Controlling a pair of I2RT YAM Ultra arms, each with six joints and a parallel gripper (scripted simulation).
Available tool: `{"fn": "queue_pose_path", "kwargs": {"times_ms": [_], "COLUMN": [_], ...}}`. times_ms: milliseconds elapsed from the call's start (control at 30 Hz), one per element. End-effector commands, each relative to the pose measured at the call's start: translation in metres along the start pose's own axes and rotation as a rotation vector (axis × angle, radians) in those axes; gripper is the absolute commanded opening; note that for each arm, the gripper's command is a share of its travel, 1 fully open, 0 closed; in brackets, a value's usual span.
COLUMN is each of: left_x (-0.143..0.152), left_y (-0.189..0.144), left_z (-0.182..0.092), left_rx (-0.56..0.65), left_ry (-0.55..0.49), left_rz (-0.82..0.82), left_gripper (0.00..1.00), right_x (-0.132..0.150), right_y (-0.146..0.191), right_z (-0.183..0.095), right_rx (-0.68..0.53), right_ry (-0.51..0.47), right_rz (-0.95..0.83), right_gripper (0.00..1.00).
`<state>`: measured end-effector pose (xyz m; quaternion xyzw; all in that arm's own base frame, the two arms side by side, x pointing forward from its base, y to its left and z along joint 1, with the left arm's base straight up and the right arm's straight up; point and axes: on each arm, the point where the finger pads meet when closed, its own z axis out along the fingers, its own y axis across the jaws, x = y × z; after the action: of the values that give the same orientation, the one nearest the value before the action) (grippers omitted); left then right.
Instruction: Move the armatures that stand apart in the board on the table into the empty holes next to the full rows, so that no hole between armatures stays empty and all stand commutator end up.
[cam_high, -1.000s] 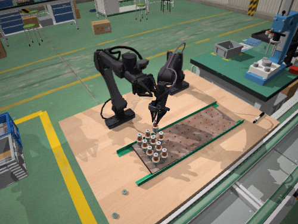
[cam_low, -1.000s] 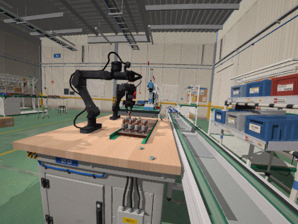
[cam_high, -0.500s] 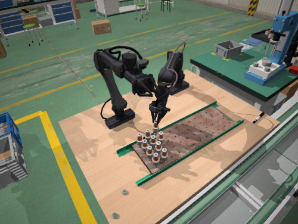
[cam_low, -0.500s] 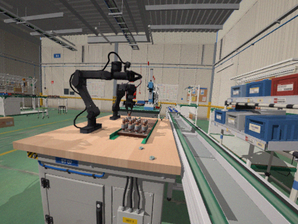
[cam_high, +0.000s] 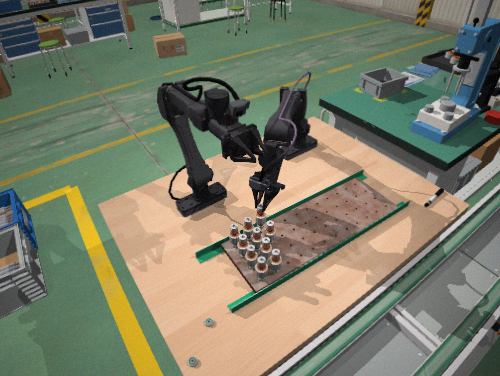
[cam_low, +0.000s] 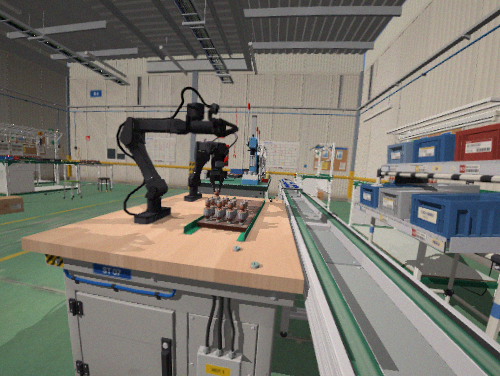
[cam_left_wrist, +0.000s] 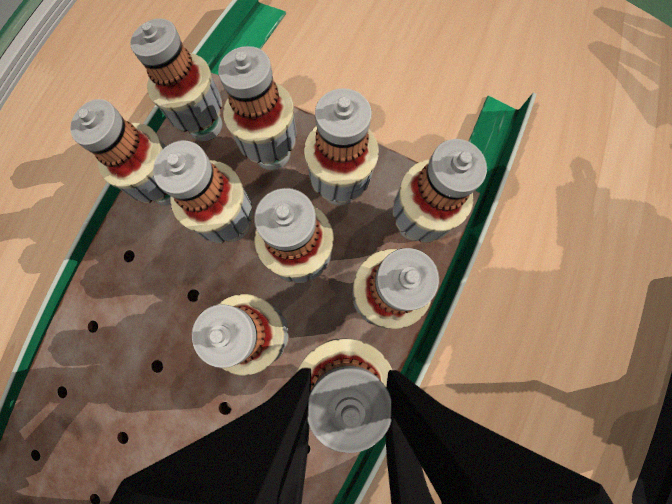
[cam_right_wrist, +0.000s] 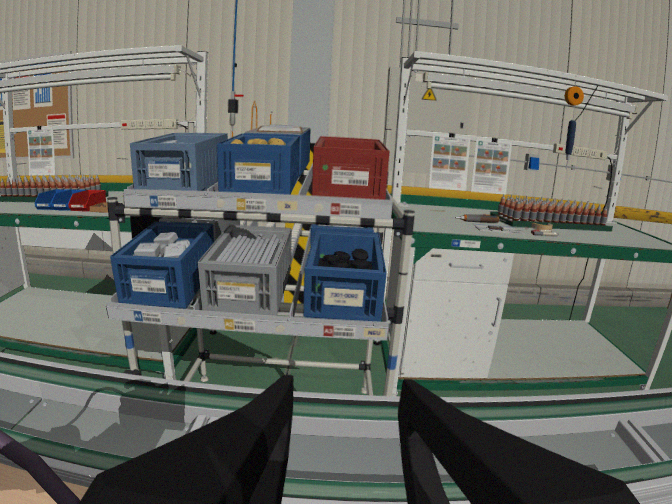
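The brown board (cam_high: 320, 225) (cam_left_wrist: 135, 309) has two full rows of four upright armatures at its near end. A single armature (cam_high: 270, 229) (cam_left_wrist: 225, 335) stands commutator up in the third row. My left gripper (cam_high: 260, 207) (cam_left_wrist: 348, 386) is shut on the commutator of another armature (cam_high: 260, 217) (cam_left_wrist: 350, 436), held upright at the rail end of that row, beside the single one. It sits slightly higher than its neighbours; its foot and the hole beneath are hidden. My right gripper (cam_low: 236, 129) (cam_right_wrist: 346, 394) is partly open and empty, high above the table.
Green rails (cam_high: 320, 196) (cam_left_wrist: 67, 273) flank the board. Two small grey discs (cam_high: 209, 322) (cam_high: 193, 361) lie at the table's front. The right arm's wrist hangs close to the left arm in the top view. A marker (cam_high: 434, 197) lies past the board's far end.
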<state>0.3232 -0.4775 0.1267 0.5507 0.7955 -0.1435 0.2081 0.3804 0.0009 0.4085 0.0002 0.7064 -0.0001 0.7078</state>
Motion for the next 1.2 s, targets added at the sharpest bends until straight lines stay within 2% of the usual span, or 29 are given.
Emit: {"fn": "queue_pose_path", "kwargs": {"times_ms": [0,133,467,667,833,1100,1167], "left_x": [-0.031,-0.023,-0.02,-0.029,-0.025,-0.031,-0.025], "left_y": [-0.004,-0.007,-0.001,0.001,0.001,0.0,-0.001], "left_z": [-0.024,-0.015,-0.018,-0.023,-0.014,-0.029,-0.023], "left_rx": [-0.024,-0.014,-0.017,-0.02,-0.016,-0.022,-0.018], "left_ry": [-0.122,-0.108,-0.108,-0.127,-0.108,-0.137,-0.122], "left_rz": [0.03,0.032,0.017,0.018,0.016,0.02,0.018], "left_gripper": [0.01,0.01,0.01,0.01,0.01,0.01,0.01], "right_x": [-0.001,-0.001,-0.001,-0.001,-0.001,-0.001,-0.001], "right_y": [0.007,0.007,0.007,0.007,0.007,0.007,0.007], "right_z": [-0.002,-0.002,-0.002,-0.002,-0.002,-0.002,-0.002], "right_rx": [-0.024,-0.024,-0.024,-0.024,-0.024,-0.024,-0.024], "right_ry": [0.006,0.006,0.006,0.006,0.006,0.006,0.006], "right_rz": [-0.006,-0.006,-0.006,-0.006,-0.006,-0.006,-0.006], "right_gripper": [0.37,0.37,0.37,0.37,0.37,0.37,0.37]}}
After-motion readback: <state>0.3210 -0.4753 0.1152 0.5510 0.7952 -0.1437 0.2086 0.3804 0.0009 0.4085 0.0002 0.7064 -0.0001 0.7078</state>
